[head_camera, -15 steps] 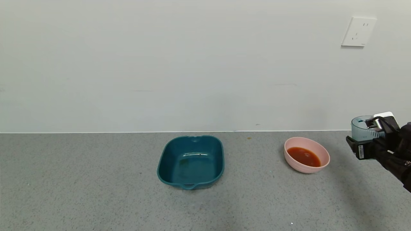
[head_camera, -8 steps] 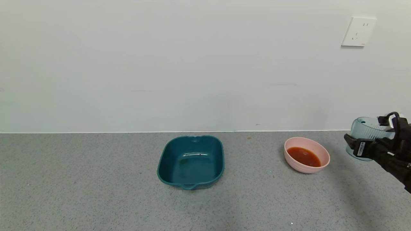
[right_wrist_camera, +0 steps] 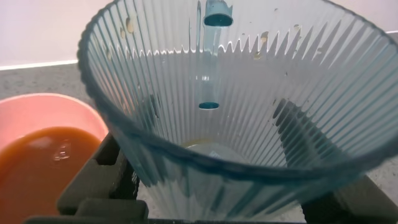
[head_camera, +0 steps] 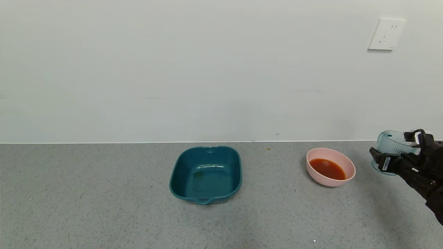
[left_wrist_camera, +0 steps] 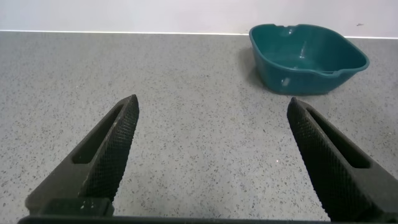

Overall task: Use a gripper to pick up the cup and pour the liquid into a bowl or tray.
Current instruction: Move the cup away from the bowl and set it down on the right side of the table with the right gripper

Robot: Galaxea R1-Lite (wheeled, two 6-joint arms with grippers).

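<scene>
My right gripper [head_camera: 398, 152] is shut on the translucent blue-grey ribbed cup [head_camera: 391, 152], held just above the counter at the far right, a little right of the pink bowl [head_camera: 349, 165]. The cup is nearly upright, tilted slightly. In the right wrist view the cup [right_wrist_camera: 249, 93] fills the picture; it holds only a thin trace of fluid at its base. The orange-red liquid [head_camera: 327, 168] lies in the pink bowl, also seen in the right wrist view [right_wrist_camera: 43, 168]. My left gripper [left_wrist_camera: 211, 130] is open and empty over bare counter.
A dark teal rectangular tray [head_camera: 205, 174] stands mid-counter, left of the bowl; it also shows in the left wrist view [left_wrist_camera: 305, 56]. A white wall with a socket [head_camera: 386, 34] runs behind the grey speckled counter [head_camera: 104, 207].
My right gripper has lowered the cup toward the counter. The bowl, tray and left arm have not moved.
</scene>
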